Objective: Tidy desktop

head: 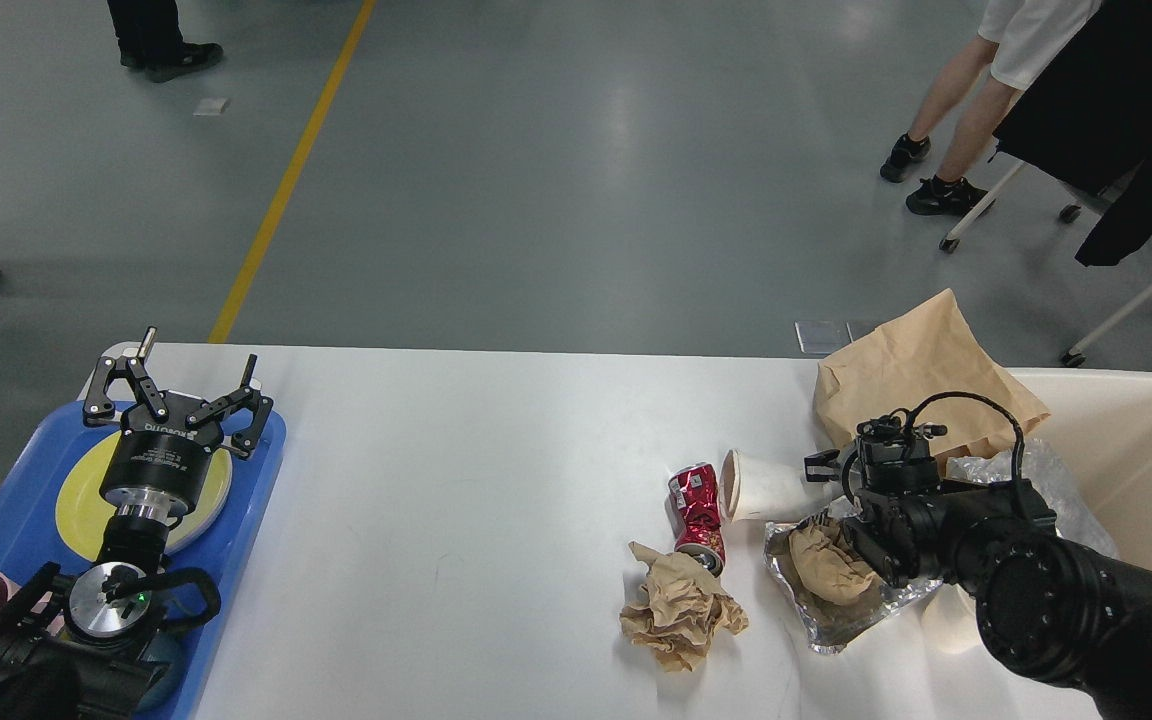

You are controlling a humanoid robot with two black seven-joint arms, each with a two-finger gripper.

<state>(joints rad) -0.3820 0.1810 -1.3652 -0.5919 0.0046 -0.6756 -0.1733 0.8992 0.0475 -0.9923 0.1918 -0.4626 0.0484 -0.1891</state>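
desktop (496, 450) – smooth, white, faint sheen. tray (6, 500) – glossy blue plastic. can (698, 505) – crushed red metal. foil (836, 615) – crinkled, shiny. bag (921, 365) and wad (678, 612) – matt brown paper, creased. cup (766, 486) – white paper.

The middle of the desktop (456, 480) lies bare from the blue tray (256, 470) across to the crushed red can (698, 505), so a gripper could pass freely there. On the right the way is crowded: the can, a crumpled brown paper (681, 610) touching its near end, a white cup (766, 486) on its side just beside it, and a foil tray (836, 610) (brown paper inside). Behind these a brown paper bag (921, 370) stands against the cream bin (1136, 450).
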